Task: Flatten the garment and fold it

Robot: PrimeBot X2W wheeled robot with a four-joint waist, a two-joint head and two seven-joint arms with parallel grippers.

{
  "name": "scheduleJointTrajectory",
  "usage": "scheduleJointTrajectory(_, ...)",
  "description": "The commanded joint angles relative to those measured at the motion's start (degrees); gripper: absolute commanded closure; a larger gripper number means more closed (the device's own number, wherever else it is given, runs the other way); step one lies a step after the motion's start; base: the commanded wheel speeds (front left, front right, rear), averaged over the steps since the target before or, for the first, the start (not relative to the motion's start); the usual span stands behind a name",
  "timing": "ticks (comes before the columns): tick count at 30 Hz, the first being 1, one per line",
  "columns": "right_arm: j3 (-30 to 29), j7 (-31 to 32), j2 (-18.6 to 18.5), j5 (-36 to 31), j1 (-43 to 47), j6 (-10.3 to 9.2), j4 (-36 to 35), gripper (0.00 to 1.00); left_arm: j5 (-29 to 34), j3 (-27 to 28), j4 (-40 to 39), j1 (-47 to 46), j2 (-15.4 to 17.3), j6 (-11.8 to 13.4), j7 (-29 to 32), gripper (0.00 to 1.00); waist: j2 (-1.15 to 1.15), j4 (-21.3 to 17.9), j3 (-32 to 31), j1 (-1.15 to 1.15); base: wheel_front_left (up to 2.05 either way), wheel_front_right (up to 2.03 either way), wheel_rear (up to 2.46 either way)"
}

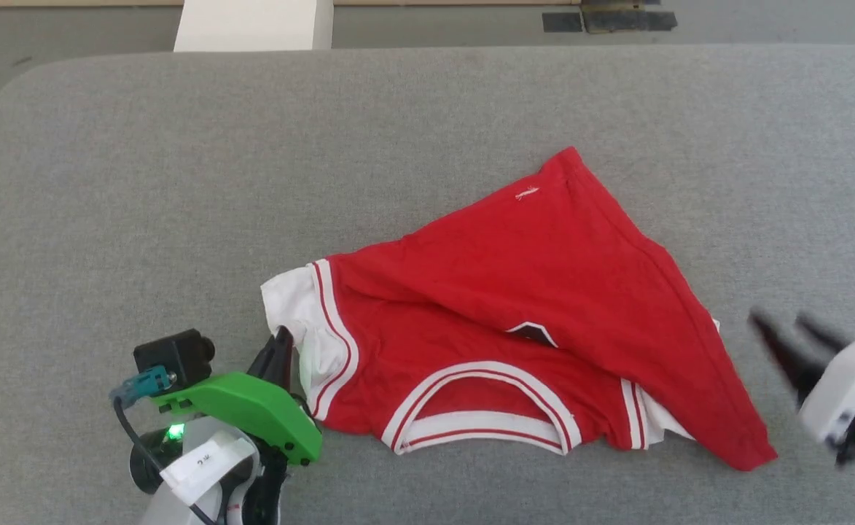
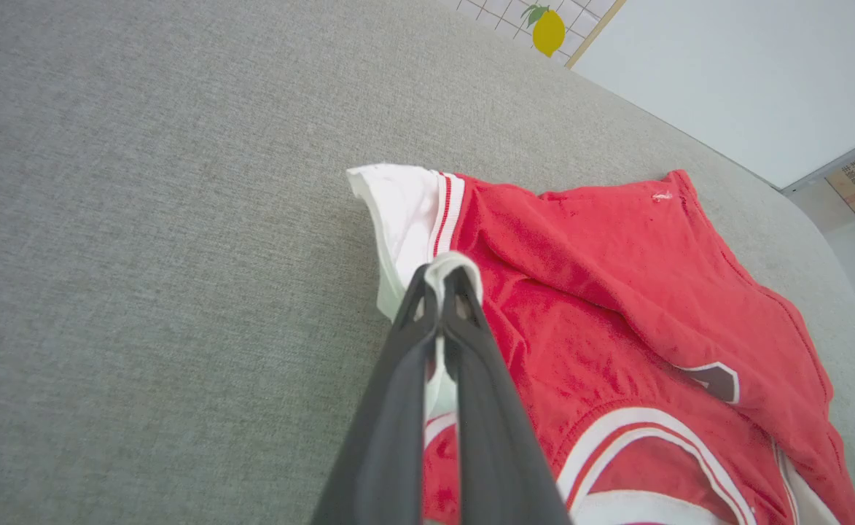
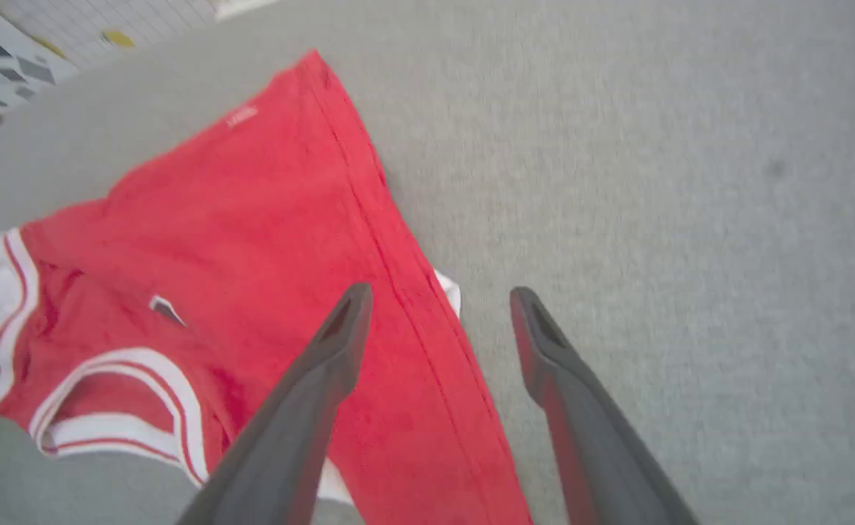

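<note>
a wide grey padded surface (image 1: 427,109) with rounded far corners carries everything; the jersey (image 1: 544,292) lies on it, right of the middle and toward the near edge; it is bright red soft cloth, rumpled and doubled over itself rather than spread flat; its longest stretch runs left to right along the near side, and from there it narrows to a single point on the far side, so the outline is roughly a triangle; a big red flap (image 1: 617,277) lies on top, its hemmed edge slanting from that far point down to the near right corner; the neck opening (image 1: 482,408), ringed in white and red striped trim, faces the near edge; at the left end a white sleeve sticks out beyond the same striped trim; the left gripper (image 1: 281,343) sits at that left end, its two dark fingers pressed together on a fold of the white cloth, which wraps over the tips in the left wrist view (image 2: 442,273); the right gripper (image 1: 784,321), blurred, is just off the jersey's right side with its fingers spread apart, holding nothing; in its own wrist view (image 3: 438,299) one finger is over the red hem and the other over the grey surface; a dark emblem with a white border (image 1: 533,332) peeks from under the flap; a tiny white mark (image 1: 525,193) sits near the far point
</note>
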Motion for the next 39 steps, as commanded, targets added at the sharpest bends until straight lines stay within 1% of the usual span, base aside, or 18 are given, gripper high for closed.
scheduleJointTrajectory(1,-0.61,-3.78,0.41,0.95,-2.22,-0.08,-1.45,0.0,-0.1,0.24,-0.1,0.71,0.4,0.39,-0.22,1.0,0.0,-0.27,-0.33,0.0,0.0,0.0,0.0)
scheduleJointTrajectory(5,0.48,-13.72,-0.24,1.04,-5.24,-0.08,-3.06,0.0,-0.14,0.23,-0.49,0.86,0.57,0.6,-0.06,1.0,0.0,-0.37,-0.41,0.0,0.0,0.0,0.0)
scheduleJointTrajectory(9,3.25,-20.16,-1.44,-0.07,-8.73,-0.08,-1.6,0.0,0.1,-0.06,-1.21,0.26,0.64,0.75,0.15,1.0,0.0,0.05,0.81,0.0,0.0,0.0,0.0)
scheduleJointTrajectory(13,6.03,-21.8,-1.74,-1.27,-14.66,-0.08,2.08,0.0,0.66,-0.7,-2.08,-0.94,0.67,0.76,0.36,1.0,0.0,1.07,3.23,0.0,0.0,0.0,0.0)
scheduleJointTrajectory(17,8.29,-20.27,-2.17,-2.38,-22.18,-0.08,6.88,0.0,1.17,-1.6,-2.67,-2.8,0.17,0.65,0.46,1.0,0.0,3.29,6.47,0.0,0.0,0.0,0.0)
scheduleJointTrajectory(19,10.48,-17.0,-3.34,-3.79,-28.21,-0.08,10.55,0.0,1.56,-2.52,-2.76,-4.4,-0.37,0.35,0.46,1.0,0.0,5.55,9.37,0.0,0.0,0.0,0.0)
scheduleJointTrajectory(22,13.98,-11.89,-5.24,-5.52,-33.72,-0.08,13.54,0.0,1.99,-3.35,-2.9,-6.05,-0.96,0.03,0.22,1.0,0.0,7.81,12.17,0.0,0.0,0.0,0.0)
scheduleJointTrajectory(25,18.72,-4.0,-7.63,-7.64,-39.12,-0.08,16.42,0.0,2.31,-4.13,-3.16,-7.56,-1.6,-0.35,-0.12,1.0,0.0,9.9,14.87,0.0,0.0,0.0,0.0)
scheduleJointTrajectory(29,24.34,7.92,-9.75,-10.04,-44.6,-0.08,19.59,0.0,2.46,-4.84,-3.11,-8.81,-2.33,-0.74,-0.67,1.0,0.0,11.85,17.21,0.0,0.0,0.0,0.0)
scheduleJointTrajectory(33,28.49,17.27,-10.66,-11.42,-48.35,-0.08,21.26,0.0,2.45,-5.39,-2.56,-9.69,-2.91,-1.1,-1.14,1.0,0.0,13.21,18.99,0.0,0.0,0.0,0.0)
scheduleJointTrajectory(39,33.73,25.65,-12.53,-13.04,-49.71,-0.08,22.06,0.0,2.29,-6.3,-1.48,-10.99,-3.76,-1.76,-1.85,1.0,0.0,14.77,21.19,0.0,0.0,0.0,0.0)
